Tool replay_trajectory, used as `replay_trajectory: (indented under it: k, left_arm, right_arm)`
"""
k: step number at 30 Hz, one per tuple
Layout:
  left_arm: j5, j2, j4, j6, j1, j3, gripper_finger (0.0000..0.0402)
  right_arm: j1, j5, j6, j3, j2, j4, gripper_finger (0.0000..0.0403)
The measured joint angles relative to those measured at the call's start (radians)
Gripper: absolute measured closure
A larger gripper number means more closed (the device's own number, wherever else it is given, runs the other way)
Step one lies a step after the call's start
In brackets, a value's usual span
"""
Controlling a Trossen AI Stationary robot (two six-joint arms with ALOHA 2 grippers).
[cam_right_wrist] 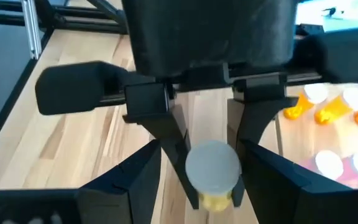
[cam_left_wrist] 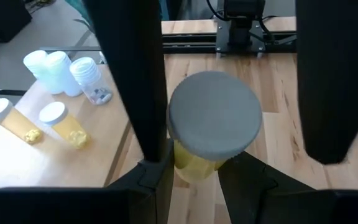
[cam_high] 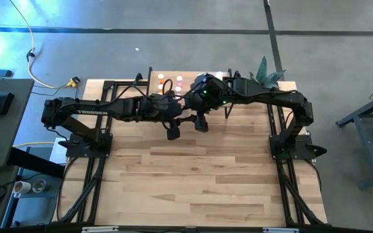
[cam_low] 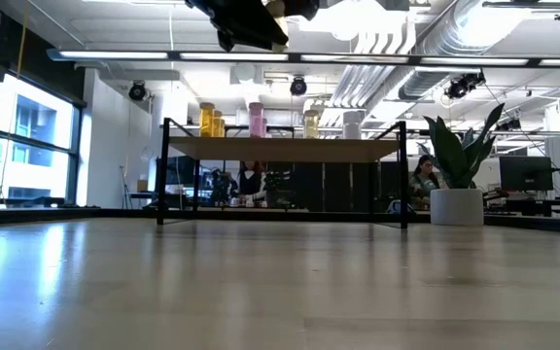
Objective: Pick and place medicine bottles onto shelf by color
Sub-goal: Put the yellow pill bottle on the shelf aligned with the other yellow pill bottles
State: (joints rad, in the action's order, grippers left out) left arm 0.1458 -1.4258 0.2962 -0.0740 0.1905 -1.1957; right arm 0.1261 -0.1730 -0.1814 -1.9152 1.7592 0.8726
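Note:
A yellow medicine bottle (cam_left_wrist: 194,165) with a pale cap (cam_left_wrist: 213,121) hangs upright over the table in front of the shelf (cam_low: 285,149), and my left gripper (cam_left_wrist: 201,171) is shut on it. My right gripper (cam_high: 201,123) faces it, open. Its two fingers (cam_left_wrist: 135,74) stand on either side of the bottle; whether one touches the cap, I cannot tell. On the shelf stand yellow (cam_left_wrist: 64,124), clear (cam_left_wrist: 61,71), orange (cam_right_wrist: 328,106) and pink (cam_low: 258,119) bottles. The low view shows both grippers only at its top edge (cam_low: 251,24). My left gripper pinches the bottle's yellow body (cam_right_wrist: 216,200) just under the cap between its two fingers (cam_right_wrist: 173,143). The fingers slant down at it from the table's left. The bottle stands upright in the hold, cap up, lifted clear of the table.
The shelf stands at the table's far edge (cam_high: 186,79) on thin black legs. A potted plant (cam_low: 455,165) is at the far right corner. Bare wooden tabletop (cam_high: 199,181) stretches toward the near edge. People sit in the room beyond the table.

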Motion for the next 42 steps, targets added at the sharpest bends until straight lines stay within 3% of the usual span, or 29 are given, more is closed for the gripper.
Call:
replay_trajectory:
  k: [8,21,32,36,42]
  left_arm:
    - [0.012,0.0,0.0,-0.013,0.0,0.0,0.0298]
    - [0.015,0.0,0.0,-0.016,-0.001,0.0,0.0298]
    - [0.018,0.0,0.0,-0.009,0.0,0.0,0.0296]
    - [0.019,-0.001,-0.001,-0.008,0.0,0.0,0.028]
    - [0.028,-0.001,0.007,0.008,0.0,0.0,0.0224]
  right_arm:
    - [0.005,0.003,0.042,0.0,0.0,0.013,0.021]
    - [0.005,0.006,0.045,0.0,0.006,0.014,0.0285]
    - [0.005,0.011,0.042,0.0,0.006,0.018,0.0291]
    - [0.005,0.014,0.042,0.0,0.003,0.022,0.0292]
    - [0.005,0.065,0.046,-0.001,-0.007,0.038,0.0292]
